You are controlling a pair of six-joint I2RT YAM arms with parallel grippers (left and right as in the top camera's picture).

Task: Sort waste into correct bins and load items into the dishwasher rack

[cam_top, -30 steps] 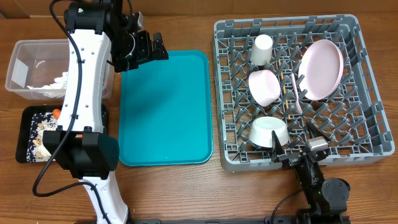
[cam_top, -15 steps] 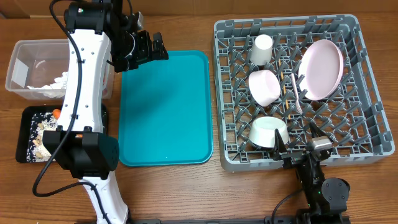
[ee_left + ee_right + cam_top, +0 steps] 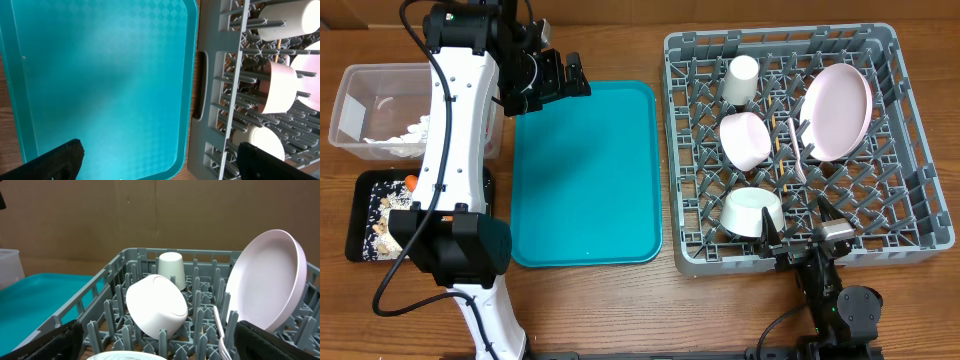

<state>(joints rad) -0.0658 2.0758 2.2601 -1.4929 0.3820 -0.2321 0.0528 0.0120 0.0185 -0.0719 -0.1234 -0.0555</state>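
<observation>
Wooden worktop (image 3: 620, 310) carries everything, with brown cardboard behind it in the right wrist view. At its right end stands the dishwasher rack (image 3: 910, 235). It holds a small white cup (image 3: 740, 80) in its far-left part and a pale-pink bowl (image 3: 745, 140) on its side just nearer than the cup. A pale-pink plate (image 3: 837, 112) stands on edge to the right of them, and a white bowl (image 3: 752, 212) sits by the near-left corner. Between the pink bowl and the plate lies a thin white piece, probably the fork (image 3: 796, 150), though it is too small to be sure.

The right end effector (image 3: 796, 226) hovers at the rack's near edge, jaws spread wide and holding nothing. The white bowl sits just beside its left finger, and the plate is well beyond it.

The left end effector (image 3: 565, 82) hangs over the far-left corner of the teal tray (image 3: 585, 200), which lies in the middle of the worktop. Its jaws are also fully apart and empty.

Along the worktop's left edge, the clear tub (image 3: 345, 100) holds the crumpled white napkin (image 3: 405, 135). Nearer, the black tray (image 3: 352, 200) holds beige food scraps (image 3: 382, 215) and the orange carrot (image 3: 410, 182). Both bins lie on the far side of the left arm from its end effector, well apart from it.
</observation>
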